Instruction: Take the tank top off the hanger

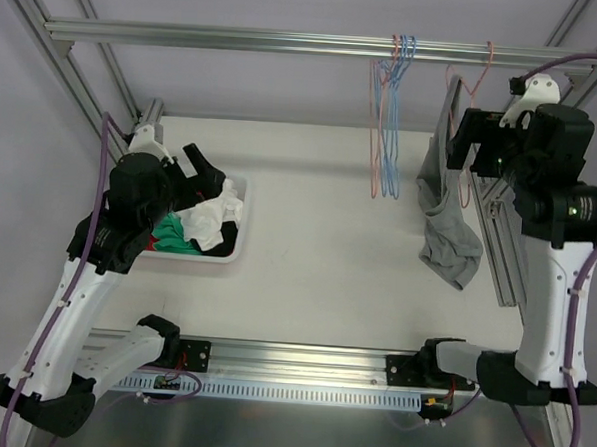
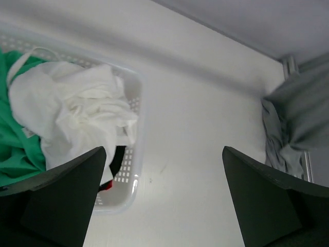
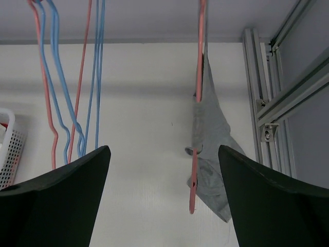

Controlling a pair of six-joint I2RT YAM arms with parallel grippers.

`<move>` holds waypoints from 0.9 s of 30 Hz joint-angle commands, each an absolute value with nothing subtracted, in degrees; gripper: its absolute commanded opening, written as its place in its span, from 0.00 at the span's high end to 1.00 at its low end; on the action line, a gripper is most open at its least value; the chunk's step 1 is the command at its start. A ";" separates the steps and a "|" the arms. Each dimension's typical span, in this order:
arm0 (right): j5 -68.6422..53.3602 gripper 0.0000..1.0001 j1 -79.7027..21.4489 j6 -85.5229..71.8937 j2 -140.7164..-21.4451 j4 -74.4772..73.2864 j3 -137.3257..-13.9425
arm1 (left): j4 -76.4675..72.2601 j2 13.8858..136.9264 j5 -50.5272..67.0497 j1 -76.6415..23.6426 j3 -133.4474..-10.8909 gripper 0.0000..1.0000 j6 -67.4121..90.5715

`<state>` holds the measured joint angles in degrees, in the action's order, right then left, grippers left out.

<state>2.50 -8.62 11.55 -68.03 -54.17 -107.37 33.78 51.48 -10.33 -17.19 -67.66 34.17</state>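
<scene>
One tank top (image 1: 448, 231) on one hanger (image 3: 193, 198)

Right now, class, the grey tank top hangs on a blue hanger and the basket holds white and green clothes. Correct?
No. The tank top hangs on a pink hanger, not blue; the right wrist view shows it. The basket part stands.

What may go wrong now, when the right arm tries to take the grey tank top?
1. The grey tank top hangs on the pink hanger; a sideways pull may lift the hanger off the rail with it.
2. The empty hangers hang close beside it, so the open right gripper may snag them.
</scene>
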 commanded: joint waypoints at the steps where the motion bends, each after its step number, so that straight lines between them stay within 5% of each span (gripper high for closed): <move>1: -5.78 0.10 -2.65 15.11 -74.34 -56.69 -113.98 | 40.86 51.07 -5.97 -23.27 -70.23 0.01 26.11; 17: -5.10 0.65 -0.26 18.90 -93.43 -54.41 -127.44 | 41.84 44.56 -0.70 -27.69 -60.03 0.01 21.71; 24: -4.04 1.00 -0.26 17.93 -92.99 -52.65 -127.27 | 42.01 43.59 1.74 -27.77 -61.61 0.01 21.97; 27: -4.83 1.00 -0.26 17.14 -91.24 -50.81 -127.00 | 41.92 44.03 4.12 -27.86 -62.66 0.01 22.24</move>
<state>-4.95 -0.49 18.00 -94.21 -55.44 -124.84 42.39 43.75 0.27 -27.09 -59.94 23.11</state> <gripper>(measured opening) 0.040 0.987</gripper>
